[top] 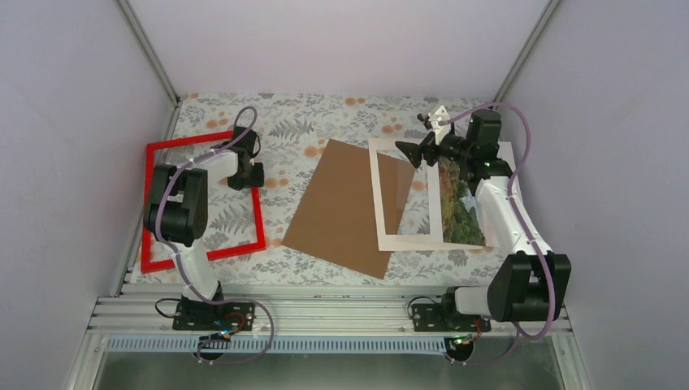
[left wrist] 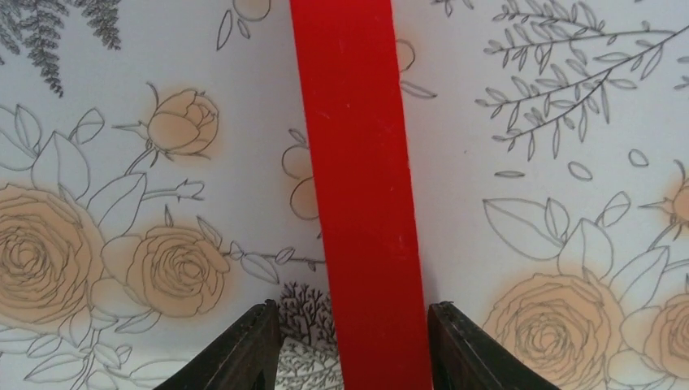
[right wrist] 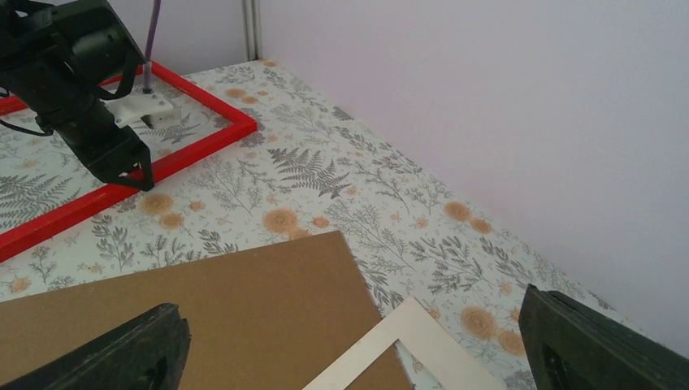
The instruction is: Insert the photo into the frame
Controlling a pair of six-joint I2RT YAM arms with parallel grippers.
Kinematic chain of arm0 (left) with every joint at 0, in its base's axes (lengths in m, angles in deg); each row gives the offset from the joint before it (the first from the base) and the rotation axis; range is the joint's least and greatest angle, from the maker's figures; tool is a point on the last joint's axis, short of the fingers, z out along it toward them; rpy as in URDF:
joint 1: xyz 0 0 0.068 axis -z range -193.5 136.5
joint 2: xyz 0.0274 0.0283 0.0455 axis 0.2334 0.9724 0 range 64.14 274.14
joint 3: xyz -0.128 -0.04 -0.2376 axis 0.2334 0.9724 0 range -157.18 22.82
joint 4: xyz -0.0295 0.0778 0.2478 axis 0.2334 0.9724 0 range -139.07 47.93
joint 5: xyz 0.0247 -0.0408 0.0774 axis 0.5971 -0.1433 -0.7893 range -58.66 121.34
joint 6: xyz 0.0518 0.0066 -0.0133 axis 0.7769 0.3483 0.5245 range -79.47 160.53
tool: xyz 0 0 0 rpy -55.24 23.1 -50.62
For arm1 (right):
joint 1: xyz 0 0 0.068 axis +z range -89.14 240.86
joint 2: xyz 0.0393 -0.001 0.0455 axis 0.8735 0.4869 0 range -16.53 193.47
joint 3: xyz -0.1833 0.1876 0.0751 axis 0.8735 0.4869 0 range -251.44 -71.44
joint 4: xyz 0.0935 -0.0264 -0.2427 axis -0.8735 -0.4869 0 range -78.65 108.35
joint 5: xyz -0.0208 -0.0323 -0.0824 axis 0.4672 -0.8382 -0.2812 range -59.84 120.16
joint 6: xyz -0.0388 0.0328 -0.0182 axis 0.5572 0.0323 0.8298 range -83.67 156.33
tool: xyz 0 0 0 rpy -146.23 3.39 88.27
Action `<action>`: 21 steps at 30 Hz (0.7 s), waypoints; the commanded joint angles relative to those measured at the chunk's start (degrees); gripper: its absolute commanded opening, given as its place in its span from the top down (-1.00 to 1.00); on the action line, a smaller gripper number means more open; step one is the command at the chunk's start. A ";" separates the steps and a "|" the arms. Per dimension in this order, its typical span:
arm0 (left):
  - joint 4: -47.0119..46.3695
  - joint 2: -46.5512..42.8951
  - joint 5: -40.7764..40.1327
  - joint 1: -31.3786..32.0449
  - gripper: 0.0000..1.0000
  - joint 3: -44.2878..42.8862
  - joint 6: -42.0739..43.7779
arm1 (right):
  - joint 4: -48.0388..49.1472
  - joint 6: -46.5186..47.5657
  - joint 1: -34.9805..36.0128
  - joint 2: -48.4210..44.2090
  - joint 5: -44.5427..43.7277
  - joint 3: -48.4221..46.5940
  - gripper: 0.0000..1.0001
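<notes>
Left hand point(left wrist: 353, 317) straddles red frame point(left wrist: 357, 162), unclamped.

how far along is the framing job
Done: the frame lies flat with no photo in it, and the board and mat are laid out beside it. In hand: the left gripper is open astride the frame's rim; the right gripper is open, holding nothing. Left: the photo lies by the mat, not yet in the frame.

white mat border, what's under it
The brown backing board runs under the white mat border, showing through its opening beside the floral tablecloth. Whether the photo tucks under its right strip is unclear; the right arm partly covers that.
</notes>
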 commanded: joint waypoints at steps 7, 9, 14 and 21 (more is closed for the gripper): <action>-0.35 2.55 0.73 -0.10 0.77 -3.52 -0.73 | 1.25 3.06 1.33 -1.40 -1.95 2.13 -1.00; 0.55 1.81 1.33 -0.11 0.80 -4.59 -0.54 | 0.60 4.95 1.55 -1.10 -1.37 2.08 -1.00; 3.50 -2.38 7.28 0.03 0.94 -8.13 0.96 | -1.08 8.43 2.08 0.00 0.36 0.61 -1.00; 6.12 -14.01 17.59 2.85 0.95 -14.22 9.62 | 2.56 15.05 4.42 -0.79 -1.83 -0.95 -1.00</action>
